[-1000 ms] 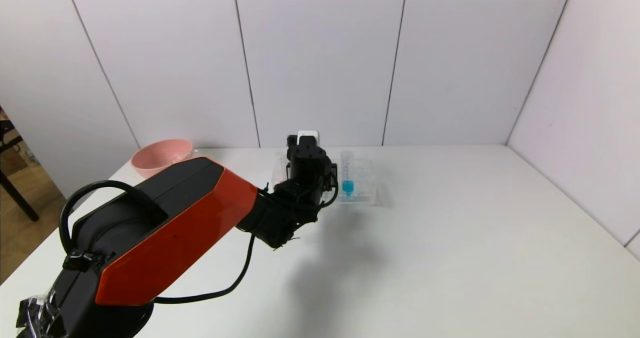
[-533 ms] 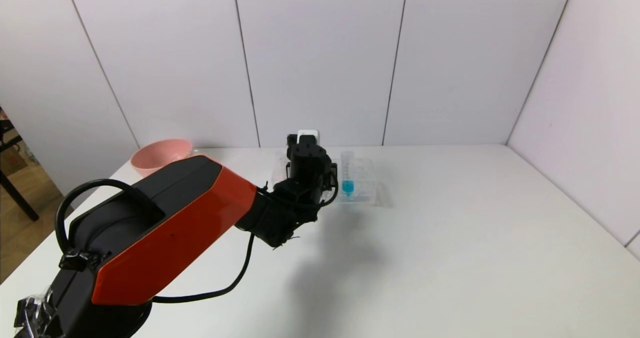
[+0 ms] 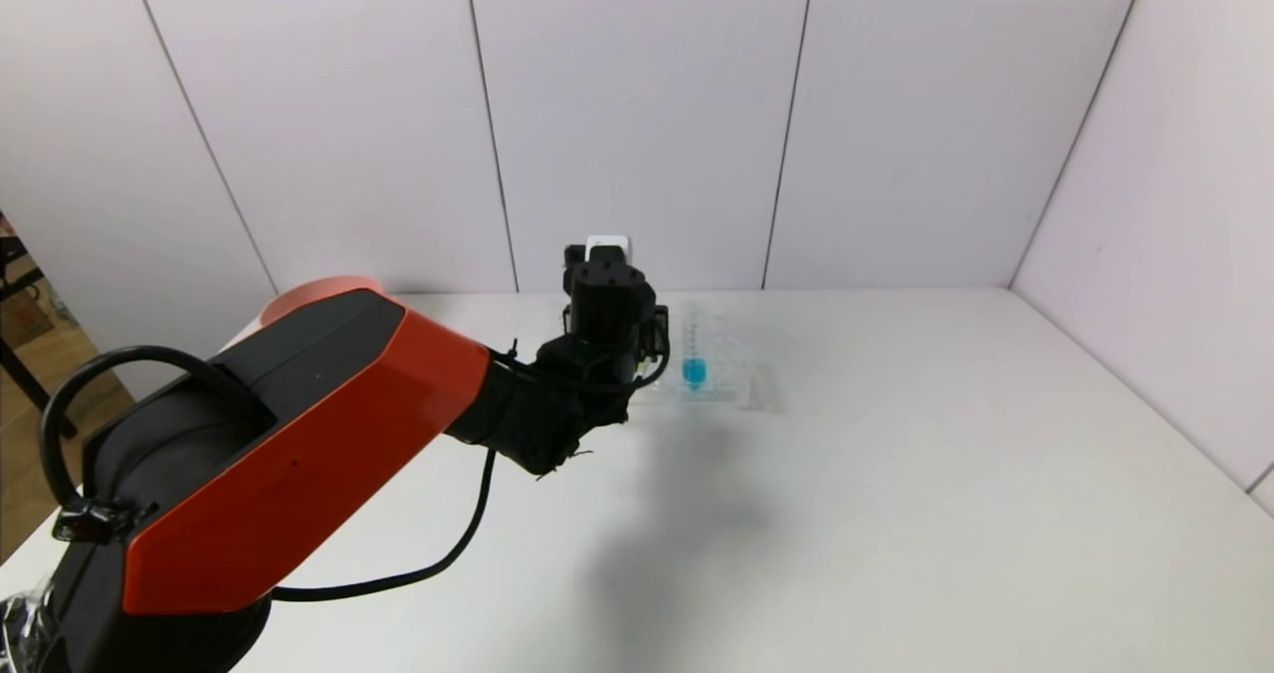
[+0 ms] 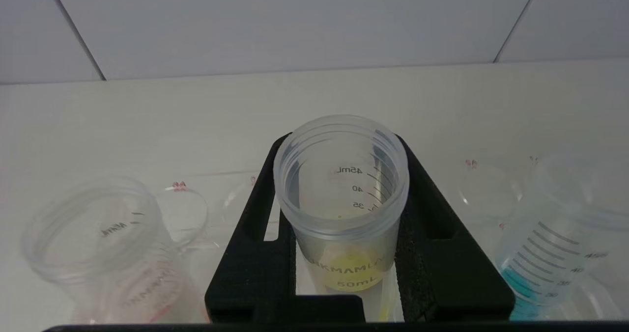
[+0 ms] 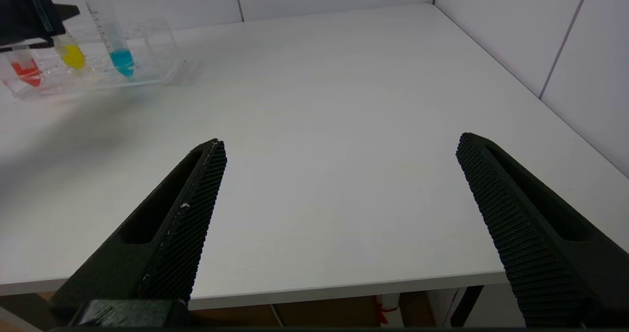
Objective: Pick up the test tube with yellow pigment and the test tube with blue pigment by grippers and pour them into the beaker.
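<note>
1. The left gripper (image 4: pixel 344 253) is clenched around the slim clear test tube with yellow pigment (image 4: pixel 344 209) at the clear rectangular rack (image 5: pixel 162 52).
2. The clear blue-pigment test tube (image 3: pixel 693 349) stands rightward.
3. The right gripper (image 5: pixel 339 214) is released, parked.
4. Current step: extraction. Next: a vertical lift; no beaker is visible.

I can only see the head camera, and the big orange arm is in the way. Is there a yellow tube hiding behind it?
Observer: Yes. The left wrist view shows the left gripper with its black jaws closed against both sides of the slim clear test tube with yellow liquid.
Operator: Any other tube hiding there?
Observer: A slim clear tube with red liquid stands in the clear plastic rack, on the yellow tube's far side from the slim clear tube with blue liquid.
Operator: Where's the other hand?
Observer: The right gripper is open above the white table, near its front edge.
</note>
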